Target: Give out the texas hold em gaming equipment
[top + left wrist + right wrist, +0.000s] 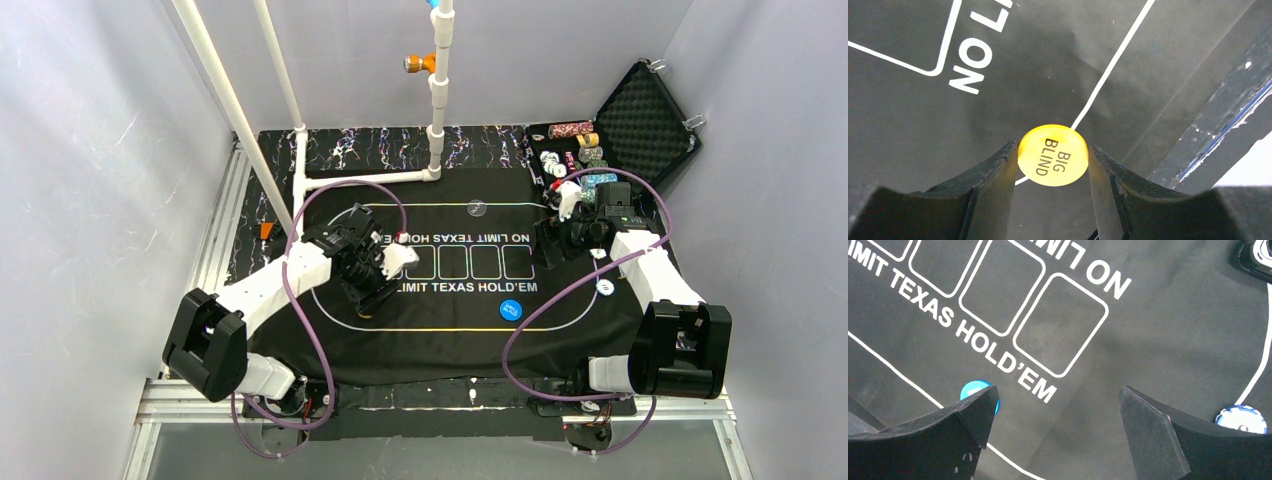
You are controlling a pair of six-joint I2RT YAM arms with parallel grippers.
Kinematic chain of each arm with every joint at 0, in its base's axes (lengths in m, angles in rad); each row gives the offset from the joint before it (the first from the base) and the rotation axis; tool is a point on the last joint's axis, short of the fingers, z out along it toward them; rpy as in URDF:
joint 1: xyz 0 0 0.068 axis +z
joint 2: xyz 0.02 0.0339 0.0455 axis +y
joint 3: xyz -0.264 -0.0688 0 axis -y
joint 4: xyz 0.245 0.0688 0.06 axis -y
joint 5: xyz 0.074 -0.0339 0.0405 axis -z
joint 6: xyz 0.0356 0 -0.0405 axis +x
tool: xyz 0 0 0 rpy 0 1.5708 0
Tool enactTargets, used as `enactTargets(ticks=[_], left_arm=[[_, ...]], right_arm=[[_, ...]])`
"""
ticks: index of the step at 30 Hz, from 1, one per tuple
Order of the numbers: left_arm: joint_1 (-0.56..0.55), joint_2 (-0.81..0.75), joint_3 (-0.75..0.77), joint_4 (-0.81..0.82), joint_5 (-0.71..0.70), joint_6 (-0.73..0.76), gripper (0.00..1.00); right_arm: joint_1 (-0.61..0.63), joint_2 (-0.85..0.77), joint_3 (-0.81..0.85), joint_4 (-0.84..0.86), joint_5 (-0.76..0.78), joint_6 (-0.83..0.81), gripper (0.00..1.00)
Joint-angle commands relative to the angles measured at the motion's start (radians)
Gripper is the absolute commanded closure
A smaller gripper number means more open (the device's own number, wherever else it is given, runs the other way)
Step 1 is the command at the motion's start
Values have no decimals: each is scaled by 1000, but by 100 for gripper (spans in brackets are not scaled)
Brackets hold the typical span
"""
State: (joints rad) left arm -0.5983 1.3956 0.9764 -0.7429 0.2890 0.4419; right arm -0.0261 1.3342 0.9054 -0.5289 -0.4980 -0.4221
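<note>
A yellow button disc (1053, 155) marked "BIG BLIND" sits between the fingertips of my left gripper (1053, 157), which is shut on its edges over the white oval line at the left end of the mat. In the top view the left gripper (366, 300) hides this disc. My right gripper (1058, 395) hangs open over the mat's right half with nothing between its fingers; in the top view it (550, 243) is near the case. A blue button disc (512, 310) lies on the mat, partly behind the left finger of my right gripper (973, 390). A white chip (1243, 419) lies to the right.
The black mat (450, 335) covers the table. An open foam-lined case (640, 120) at the back right holds several chips (575, 150). Two white chips (604, 287) lie by the right arm. A clear disc (478, 209) lies at the oval's far edge. White pipes (437, 100) stand at the back.
</note>
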Motion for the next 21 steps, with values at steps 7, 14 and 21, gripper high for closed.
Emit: enactTargets(ticks=[7,14,21], left_arm=[[-4,-41,-110,105,-8,54,77],[-40,8,-125,163,-6,37,76],[-77,44,-154,203,-37,29,72]], right_arm=[[-5,-16,26,-28,-44,-29,0],[-4,-21,23,-31,-39,-33,0],[-3,-21,24,-35,-39,-36,0]])
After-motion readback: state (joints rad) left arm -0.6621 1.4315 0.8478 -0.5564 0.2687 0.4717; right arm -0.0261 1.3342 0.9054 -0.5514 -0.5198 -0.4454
